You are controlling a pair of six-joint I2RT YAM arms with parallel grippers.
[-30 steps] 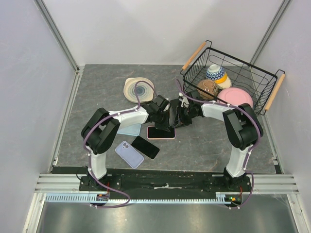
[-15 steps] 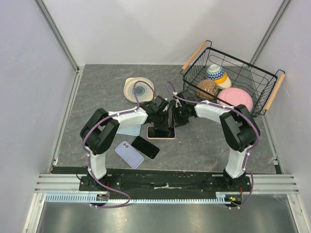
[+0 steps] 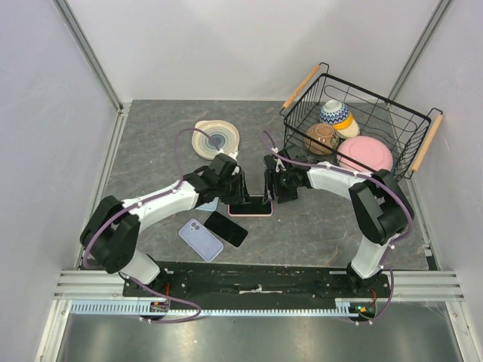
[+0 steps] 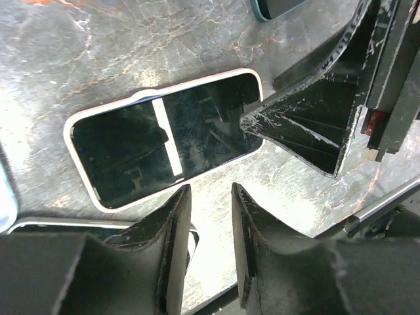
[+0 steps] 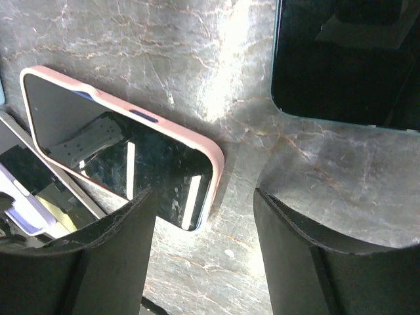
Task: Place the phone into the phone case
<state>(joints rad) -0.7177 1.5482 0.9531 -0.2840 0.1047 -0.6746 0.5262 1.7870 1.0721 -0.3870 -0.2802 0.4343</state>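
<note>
Grey stone-patterned tabletop fills the work area, closed in by pale walls. Take the pink case (image 5: 178, 134) at the middle of the table as your reference. The phone (image 4: 167, 136) lies inside it, flat and screen up, with the pink rim showing all around the glass.

Check the left gripper (image 4: 209, 193). It hangs over the left end of the pink case. Its fingers stand a narrow gap apart with only bare table between them, and they hold nothing.

Check the right gripper (image 5: 203, 197). It hangs at the right end of the pink case. Its fingers are spread wide and grip nothing. In the left wrist view, one of its fingertips meets the right end of the pink case. You cannot tell from that view whether it presses on it.

Around the pink case you will find:
- a black phone (image 3: 226, 228), just beside it on the near left;
- a lilac phone (image 3: 201, 240), beyond the black phone, back up;
- a plate (image 3: 216, 137), well apart to the far left;
- a wire basket (image 3: 377, 92), well apart to the far right, holding a pink bowl (image 3: 364, 153) among others.
</note>
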